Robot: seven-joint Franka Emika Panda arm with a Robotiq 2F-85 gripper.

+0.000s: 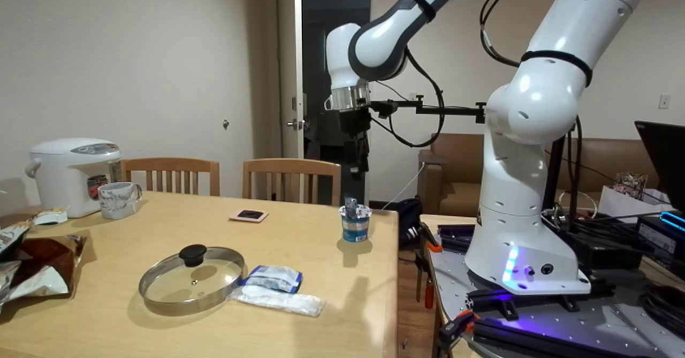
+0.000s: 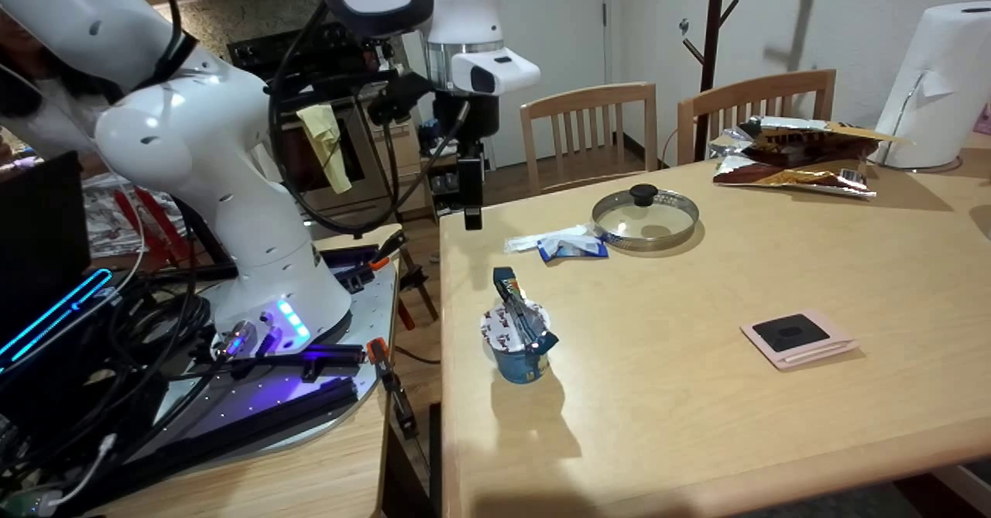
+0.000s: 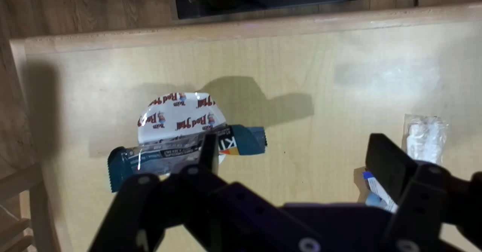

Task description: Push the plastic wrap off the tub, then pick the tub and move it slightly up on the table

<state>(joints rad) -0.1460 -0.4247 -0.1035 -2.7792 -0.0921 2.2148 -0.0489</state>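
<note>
- Gripper (image 3: 293,154): above the wooden table (image 2: 666,394), jaws standing well apart.
- Red Mill tub (image 3: 182,113): upright on the table; in the wrist view, between 9 and 10 o'clock from the gripper.
- KIND wrapper (image 3: 177,154): across the tub's top, both ends overhanging.
- Glass lid (image 2: 646,228): in an exterior view, between 1 and 2 o'clock from the tub.

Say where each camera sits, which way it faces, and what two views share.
In an exterior view: beside the table, nearer the lid, facing the pink item and a door; arm and base at picture right, claw near middle.
In an exterior view: nearer the pink item, facing the lid and chairs; arm and base at picture left, claw near middle.
Wrist view: beside the claw, facing down at the tub and wrapper; parted fingers show.
Both exterior views share the tub, wrapper, lid and pink item, from opposite sides.
</note>
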